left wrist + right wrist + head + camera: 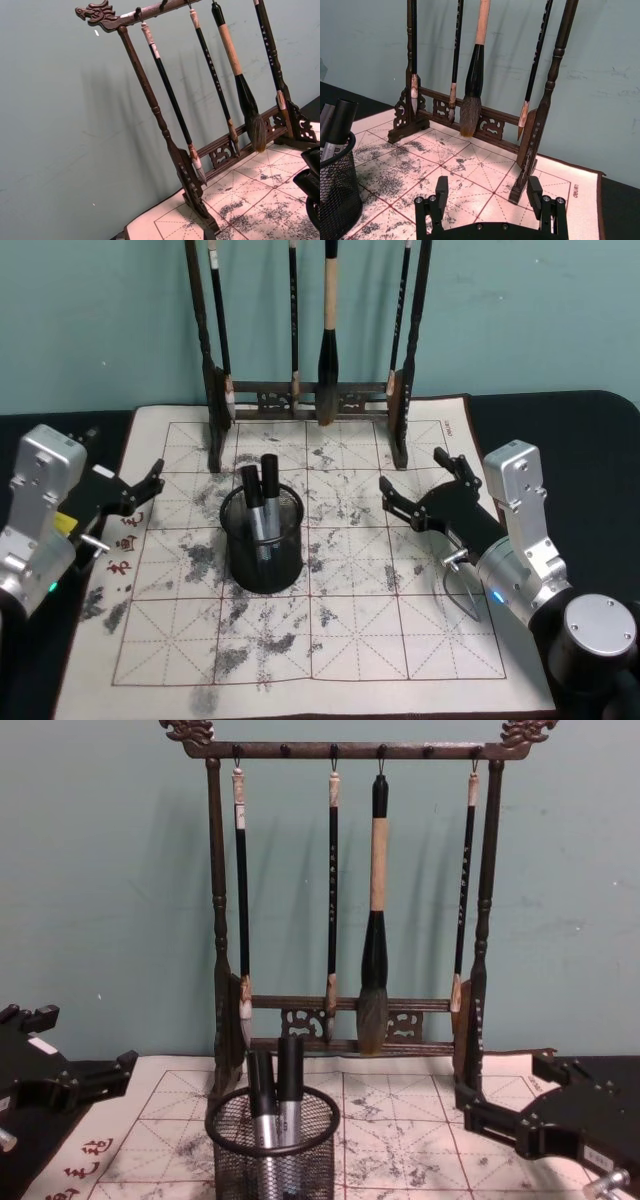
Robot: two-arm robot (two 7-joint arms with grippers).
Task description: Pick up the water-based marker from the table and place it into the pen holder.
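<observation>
**Markers upright in holder, both end effectors empty**

Near the mat's middle, I am seeing the pen holder (pixel 263 545) carrying two markers (pixel 260 502), long axes near vertical, tips down; no marker is lying loose on the surface; the right end effector (pixel 412 492) is hovering spread and empty to the holder's right; the left end effector (pixel 143 490), also spread, is sitting to the holder's left.

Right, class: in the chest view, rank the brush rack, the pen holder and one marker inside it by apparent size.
1. Brush rack, largest by far, though farthest back.
2. Pen holder, nearer the camera, its base cut off.
3. Marker, smallest; partly hidden in the mesh.
</observation>
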